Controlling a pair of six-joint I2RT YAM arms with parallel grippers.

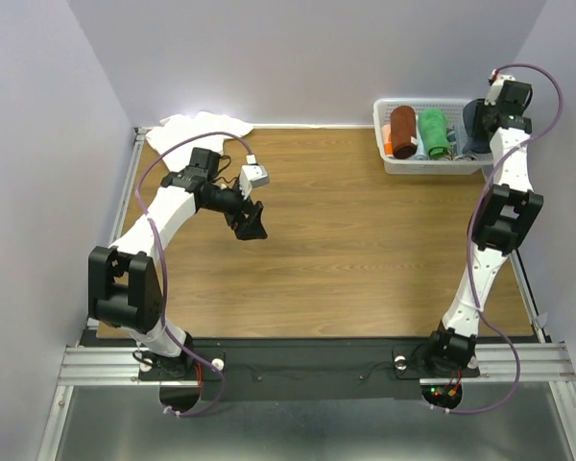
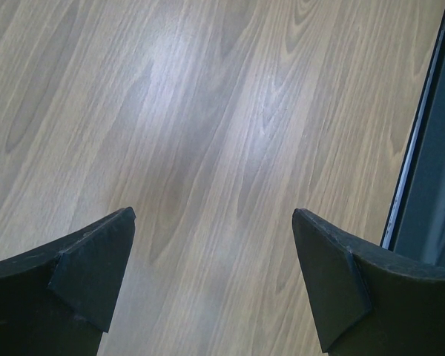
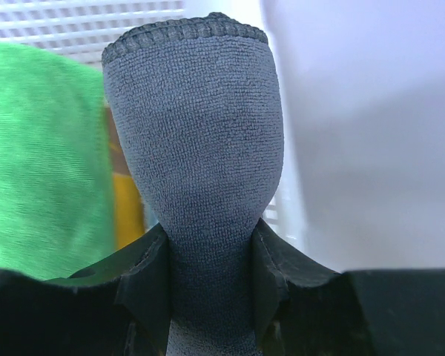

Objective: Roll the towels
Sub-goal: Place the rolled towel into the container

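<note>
Now | blue-grey towel (image 3: 196,141) | pinched inside right claw (image 3: 208,245), protruding past tips

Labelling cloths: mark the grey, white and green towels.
slate blue-grey cloth towel (image 3: 196,133), right wrist view, bulging middle.
white cloth towel (image 1: 187,125), top view, crumpled middle.
bright green rolled towel (image 1: 434,133), top view, roll's middle.

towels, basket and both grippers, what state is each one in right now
blue-grey towel: looks rolled, pinched by the right gripper at the basket's right end
white towel: crumpled, unrolled, at the table's far left corner
rust-brown towel: rolled, in the basket
green towel: rolled, in the basket
basket: upright, holding towels
left gripper: open, empty, over bare table
right gripper: shut on the blue-grey towel
</note>
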